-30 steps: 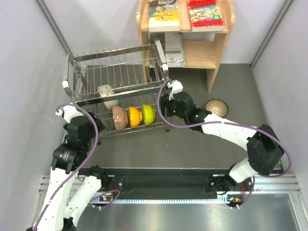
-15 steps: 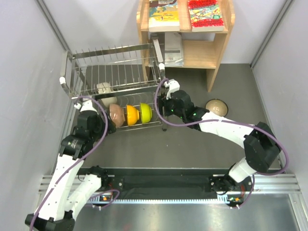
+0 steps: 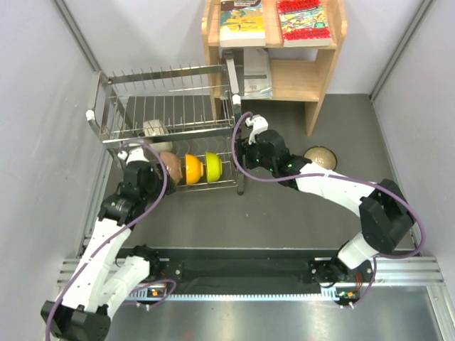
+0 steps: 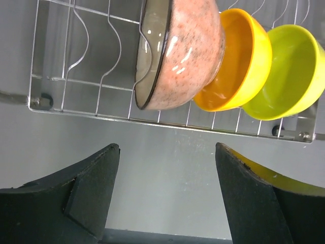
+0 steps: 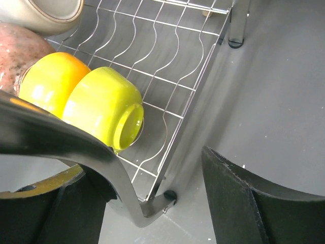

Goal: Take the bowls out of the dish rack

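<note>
The steel dish rack (image 3: 170,106) stands at the back left. On its lower tier sits a cream bowl (image 3: 155,132). That tier also holds a pinkish-brown bowl (image 3: 170,168), an orange bowl (image 3: 192,168) and a yellow-green bowl (image 3: 212,165), all on edge. My left gripper (image 4: 167,152) is open and empty in front of the rack's lower wire edge (image 4: 76,96), short of the pinkish-brown bowl (image 4: 188,51). My right gripper (image 5: 152,162) is open at the rack's right front corner. The rack's bent steel bar (image 5: 117,183) lies against the left finger, beside the yellow-green bowl (image 5: 101,107).
A wooden bookshelf (image 3: 313,71) with books stands behind the rack's right end. One upright bowl (image 3: 320,158) lies on the dark table right of my right arm. Grey walls close in on both sides.
My left arm swung from the rack's left side to the front of its lower tier, and its jaws widened slightly. The rack shifted back and to the left. My right gripper stayed at the rack's corner.
</note>
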Robot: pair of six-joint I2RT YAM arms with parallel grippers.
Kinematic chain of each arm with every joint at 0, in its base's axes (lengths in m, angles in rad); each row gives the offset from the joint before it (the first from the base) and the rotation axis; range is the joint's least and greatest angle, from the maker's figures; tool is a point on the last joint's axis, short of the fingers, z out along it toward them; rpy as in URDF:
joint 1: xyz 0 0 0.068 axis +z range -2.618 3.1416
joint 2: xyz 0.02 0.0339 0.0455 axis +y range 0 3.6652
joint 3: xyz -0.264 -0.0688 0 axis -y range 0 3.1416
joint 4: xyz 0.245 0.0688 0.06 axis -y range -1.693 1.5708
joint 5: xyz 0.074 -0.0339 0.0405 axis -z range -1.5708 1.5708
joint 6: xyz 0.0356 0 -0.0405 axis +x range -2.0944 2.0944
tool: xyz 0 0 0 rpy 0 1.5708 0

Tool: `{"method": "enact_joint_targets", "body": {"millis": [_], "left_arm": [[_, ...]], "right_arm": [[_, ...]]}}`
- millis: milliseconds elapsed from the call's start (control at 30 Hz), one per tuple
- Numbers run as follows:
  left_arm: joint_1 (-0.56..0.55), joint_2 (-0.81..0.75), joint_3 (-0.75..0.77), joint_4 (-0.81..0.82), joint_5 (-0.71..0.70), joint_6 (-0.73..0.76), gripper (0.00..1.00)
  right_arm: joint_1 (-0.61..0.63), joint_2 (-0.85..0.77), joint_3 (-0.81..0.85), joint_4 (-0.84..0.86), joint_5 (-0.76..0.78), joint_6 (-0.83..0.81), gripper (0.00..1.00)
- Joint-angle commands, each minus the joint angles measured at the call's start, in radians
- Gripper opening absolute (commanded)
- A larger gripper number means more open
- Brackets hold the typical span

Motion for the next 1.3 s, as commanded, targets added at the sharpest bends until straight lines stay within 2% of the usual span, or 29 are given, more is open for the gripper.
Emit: {"method": "enact_joint_targets", "body": {"millis": [0,33,133,300,600,733,1067,1267], "left_arm": [[-0.001,-0.093,-0.066,0.090,-0.019,-0.126,0.80],[-0.003,-0.133,-0.106,0.111,-0.019,-0.196,0.78],[-0.005,-0.240,-0.213,0.182,-0.042,-0.279,0.77],[-0.005,-0.349,-0.282,0.246,-0.151,-0.269,0.76],[-0.005,-0.245,-0.335,0.470,-0.153,-0.117,0.77],[-0.005,-0.167,-0.339,0.502,-0.145,-0.082,0.77],[-0.005,-0.164,-0.422,0.659,-0.142,0.023,0.77],[-0.005,-0.176,-0.494,0.769,-0.070,0.067,0.76]], "right_arm": [[-0.027,-0.009,0.013,0.032,0.011,0.019,0.69],[-0.028,-0.012,0.010,0.032,0.007,0.022,0.69],[-0.030,-0.028,0.008,0.029,0.001,0.020,0.69],[-0.036,-0.035,0.011,0.015,-0.005,0.002,0.69],[-0.047,-0.058,0.005,-0.004,-0.013,-0.006,0.69],[-0.059,-0.074,-0.004,-0.007,-0.014,-0.014,0.69],[-0.082,-0.080,-0.032,-0.001,-0.034,-0.023,0.69],[-0.088,-0.069,-0.035,0.002,-0.048,-0.024,0.69]]}}
